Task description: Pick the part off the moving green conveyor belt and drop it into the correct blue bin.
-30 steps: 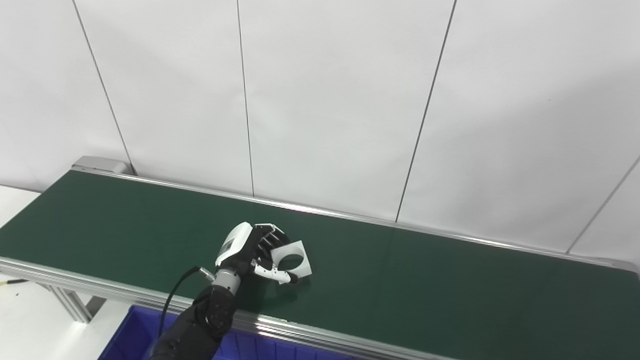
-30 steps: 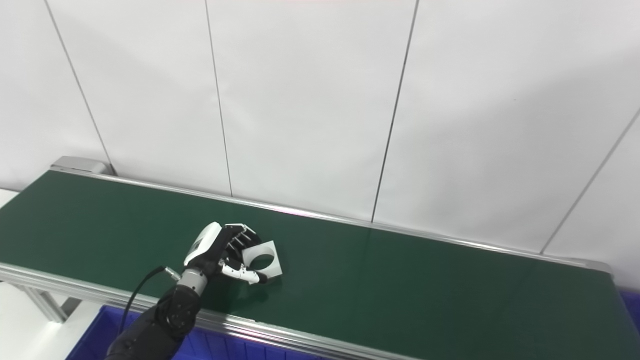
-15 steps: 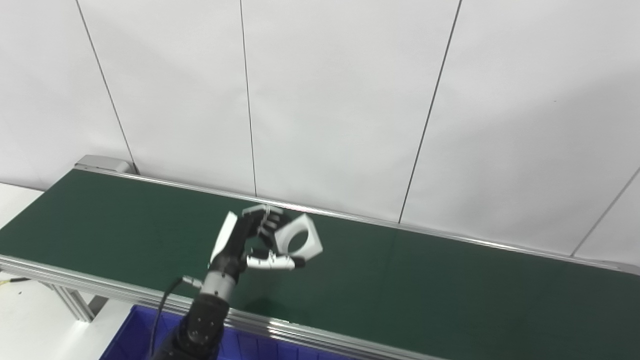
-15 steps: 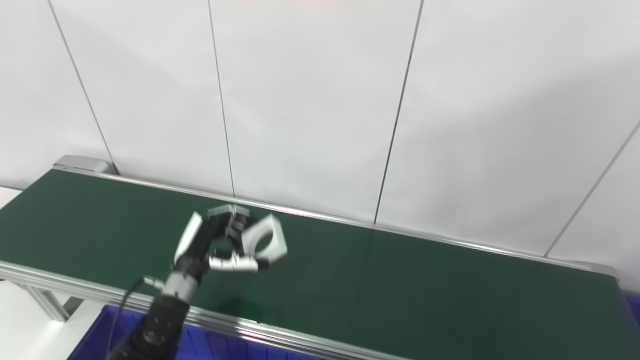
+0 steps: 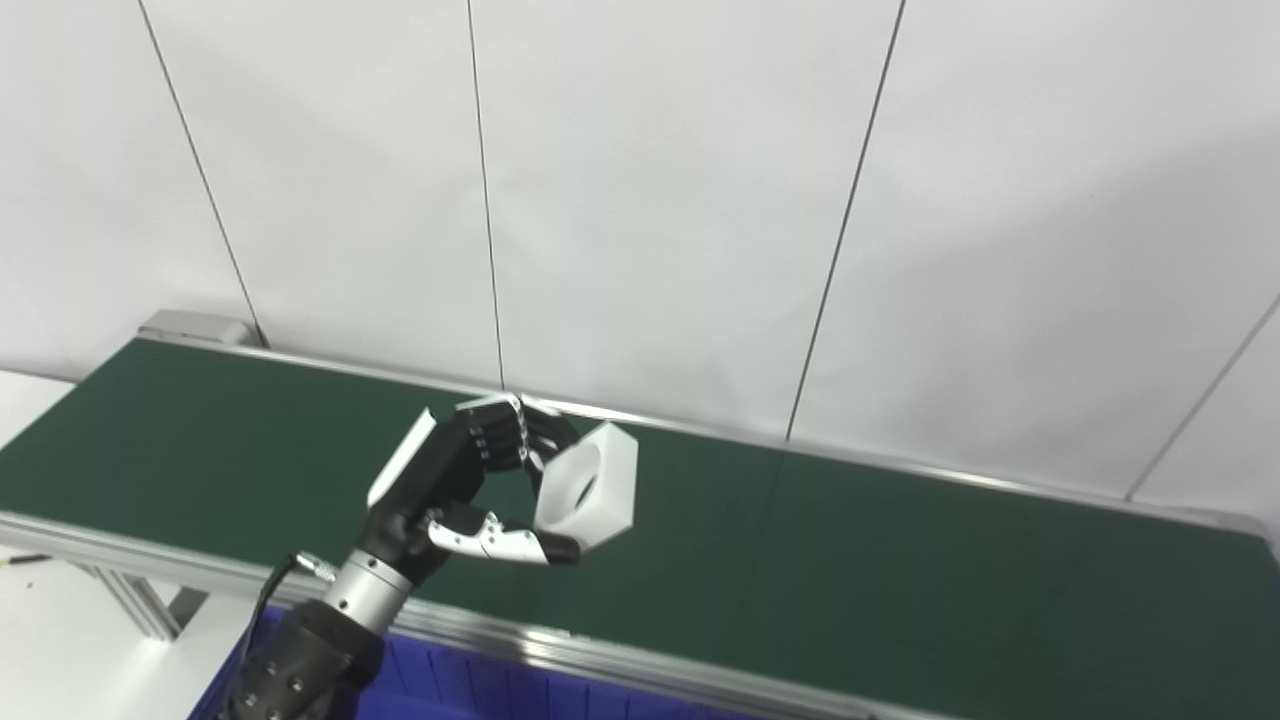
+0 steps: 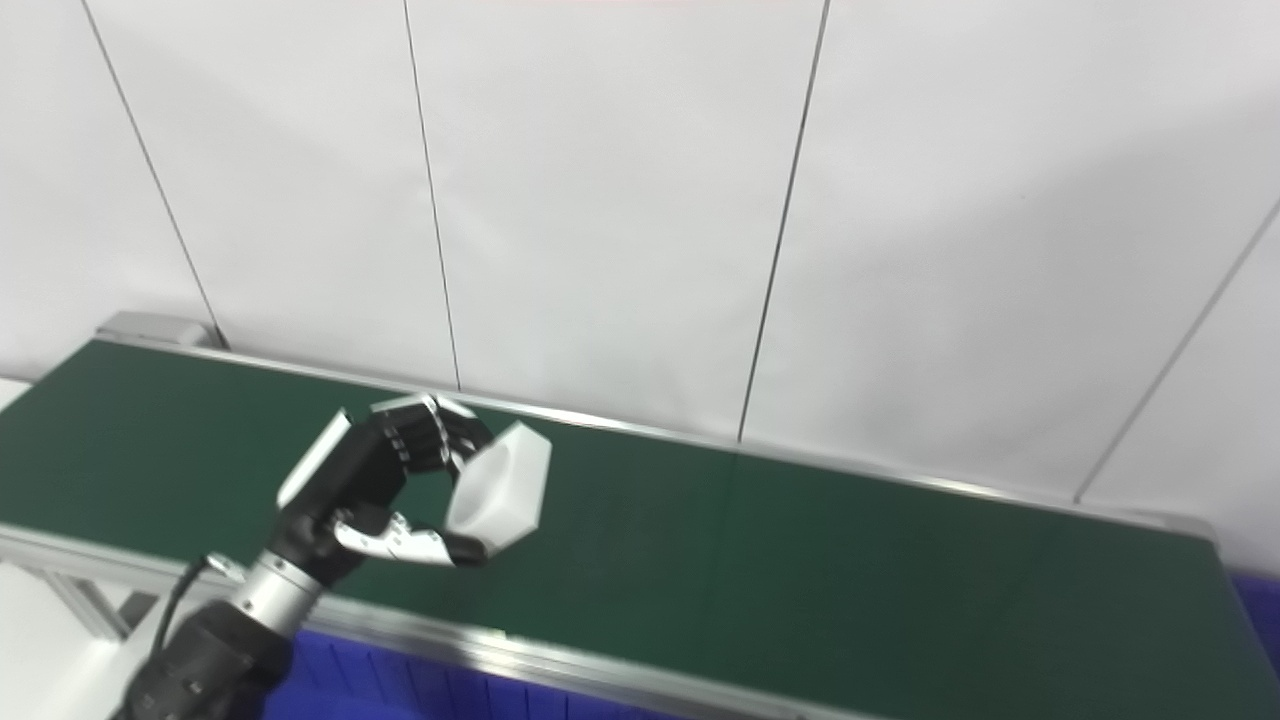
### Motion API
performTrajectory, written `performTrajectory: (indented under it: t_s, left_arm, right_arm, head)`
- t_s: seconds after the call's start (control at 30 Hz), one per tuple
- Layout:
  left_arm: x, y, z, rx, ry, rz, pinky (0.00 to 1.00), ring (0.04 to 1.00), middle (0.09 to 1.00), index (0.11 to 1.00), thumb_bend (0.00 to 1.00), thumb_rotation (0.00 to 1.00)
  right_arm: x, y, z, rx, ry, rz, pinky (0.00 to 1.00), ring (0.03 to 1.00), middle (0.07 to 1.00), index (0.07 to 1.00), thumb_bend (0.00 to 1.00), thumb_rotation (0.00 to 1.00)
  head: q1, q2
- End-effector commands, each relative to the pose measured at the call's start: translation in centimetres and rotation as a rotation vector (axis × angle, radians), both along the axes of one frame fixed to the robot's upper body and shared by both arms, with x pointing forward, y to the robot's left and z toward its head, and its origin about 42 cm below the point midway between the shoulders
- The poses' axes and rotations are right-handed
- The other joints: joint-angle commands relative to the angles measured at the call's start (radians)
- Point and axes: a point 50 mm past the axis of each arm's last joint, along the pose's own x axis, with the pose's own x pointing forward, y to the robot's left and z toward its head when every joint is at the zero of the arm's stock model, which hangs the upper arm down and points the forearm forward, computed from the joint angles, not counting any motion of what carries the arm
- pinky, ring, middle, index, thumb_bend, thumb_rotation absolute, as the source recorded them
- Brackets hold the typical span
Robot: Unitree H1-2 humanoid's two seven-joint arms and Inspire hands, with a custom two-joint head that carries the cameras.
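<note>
A white square part (image 5: 590, 487) with a round hole through it is held up in the air above the green conveyor belt (image 5: 900, 560). My left hand (image 5: 450, 485) is shut on the part, fingers on its top edge and thumb under its lower edge. The part stands tilted, its hole facing left toward my palm. In the right eye view the part (image 6: 500, 488) and the left hand (image 6: 365, 490) appear the same way. A blue bin (image 5: 470, 690) shows under the belt's near rail. My right hand is out of view.
The belt's silver near rail (image 5: 620, 665) runs along the front, and its far rail (image 5: 900, 470) lies against the white panelled wall. A grey end cap (image 5: 190, 325) closes the belt at the far left. A white floor or table patch (image 5: 60, 640) lies at lower left.
My left hand has lifted the white part off the belt and drawn it up and toward me. The part has turned from lying flat to standing on edge.
</note>
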Motion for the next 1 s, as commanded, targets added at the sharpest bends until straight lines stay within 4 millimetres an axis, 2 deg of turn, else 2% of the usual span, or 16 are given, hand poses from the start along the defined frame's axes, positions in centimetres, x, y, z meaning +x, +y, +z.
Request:
performTrajectory:
  t_s: [0.0, 0.2, 0.33, 0.47, 0.73, 0.87, 0.97]
  left_arm:
    - [-0.8, 0.5, 0.8, -0.037, -0.021, -0.063, 0.25, 0.370, 0.457, 0.539, 0.50, 0.00]
    - [-3.0, 2.5, -1.4, -0.019, 0.052, -0.136, 0.25, 0.379, 0.448, 0.529, 0.50, 0.00]
    - [-4.0, 3.5, -2.5, 0.064, 0.122, -0.144, 0.22, 0.385, 0.442, 0.524, 0.50, 0.00]
    - [-5.5, 4.4, -3.4, 0.104, 0.227, -0.213, 0.22, 0.385, 0.436, 0.521, 0.50, 0.00]
    - [-7.3, 4.4, -5.2, 0.148, 0.379, -0.224, 0.22, 0.377, 0.445, 0.518, 0.50, 0.00]
    - [-7.5, 4.3, -7.2, 0.142, 0.442, -0.209, 0.15, 0.342, 0.432, 0.519, 0.49, 0.00]
    - [-7.7, 4.2, -8.9, 0.178, 0.497, -0.174, 0.14, 0.342, 0.428, 0.517, 0.49, 0.00]
  right_arm:
    - [0.3, 0.6, 1.2, 0.023, -0.075, 0.008, 0.67, 0.752, 0.809, 0.839, 0.67, 0.04]
    - [0.1, 0.8, 1.7, 0.026, -0.087, 0.011, 0.67, 0.751, 0.808, 0.834, 0.68, 0.04]
    - [0.1, 1.0, 1.8, 0.028, -0.091, 0.019, 0.66, 0.746, 0.809, 0.837, 0.67, 0.04]
    - [0.2, 1.3, 2.2, 0.025, -0.095, 0.034, 0.67, 0.752, 0.812, 0.839, 0.66, 0.03]
    - [0.2, 1.4, 2.8, 0.016, -0.098, 0.039, 0.65, 0.739, 0.807, 0.841, 0.65, 0.04]
    - [0.3, 1.3, 2.9, 0.025, -0.097, 0.032, 0.65, 0.739, 0.804, 0.836, 0.66, 0.03]
    - [0.3, 1.2, 3.0, 0.033, -0.096, 0.025, 0.65, 0.739, 0.801, 0.831, 0.67, 0.03]
  head:
    - [-0.007, 0.010]
    - [-0.017, 0.047]
    - [-0.007, 0.047]
    - [-0.010, 0.070]
    - [0.000, 0.115]
    - [0.005, 0.128]
    - [0.003, 0.141]
